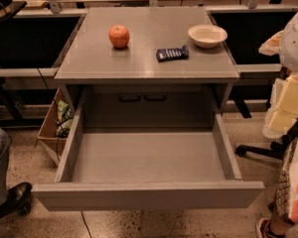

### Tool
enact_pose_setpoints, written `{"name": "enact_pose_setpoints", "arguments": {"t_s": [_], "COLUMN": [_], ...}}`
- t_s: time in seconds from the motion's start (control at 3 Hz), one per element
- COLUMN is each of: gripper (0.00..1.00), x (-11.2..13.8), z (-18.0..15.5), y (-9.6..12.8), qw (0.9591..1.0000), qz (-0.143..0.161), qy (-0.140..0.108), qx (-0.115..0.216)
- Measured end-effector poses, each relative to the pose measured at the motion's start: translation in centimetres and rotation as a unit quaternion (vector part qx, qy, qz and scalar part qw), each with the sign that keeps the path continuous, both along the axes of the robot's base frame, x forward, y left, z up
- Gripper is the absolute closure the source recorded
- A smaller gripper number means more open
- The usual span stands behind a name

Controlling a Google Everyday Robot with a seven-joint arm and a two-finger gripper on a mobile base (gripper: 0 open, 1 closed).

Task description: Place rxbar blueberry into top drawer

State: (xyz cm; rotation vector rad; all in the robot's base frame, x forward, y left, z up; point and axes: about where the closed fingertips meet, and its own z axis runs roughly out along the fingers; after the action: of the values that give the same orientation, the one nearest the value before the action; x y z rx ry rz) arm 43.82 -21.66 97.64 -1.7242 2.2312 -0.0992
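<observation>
- Your rxbar blueberry (pixel 172 53) is lying flat on the grey cabinet top (pixel 139 66), a bit right of centre in the frame. It's slightly angled and touches nothing else.
- The red apple (pixel 119 36) sits to its upper left and the white bowl (pixel 207 35) to its upper right. Both are apart from the bar.
- The top drawer (pixel 148 195) is pulled wide open toward the bottom of the frame, so you can see its grey floor.
- Behind it, under the top, there's a recessed panel (pixel 141 108) with two small dark handles.
- The gripper is at the right edge of the frame, but you can't tell whether it's spread or clamped.
- There's a person in patterned clothes (pixel 293 133) at the right edge.
</observation>
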Motion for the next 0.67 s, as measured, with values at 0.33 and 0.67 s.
{"name": "enact_pose_setpoints", "arguments": {"t_s": [0.33,0.67], "gripper": [0.0,0.0], "x": [0.0,3.2], "z": [0.0,0.1], "y": [0.0,0.7], "qw": [1.0,0.9995], "qz": [0.0,0.006], "qy": [0.0,-0.028], "qx": [0.0,0.012]}}
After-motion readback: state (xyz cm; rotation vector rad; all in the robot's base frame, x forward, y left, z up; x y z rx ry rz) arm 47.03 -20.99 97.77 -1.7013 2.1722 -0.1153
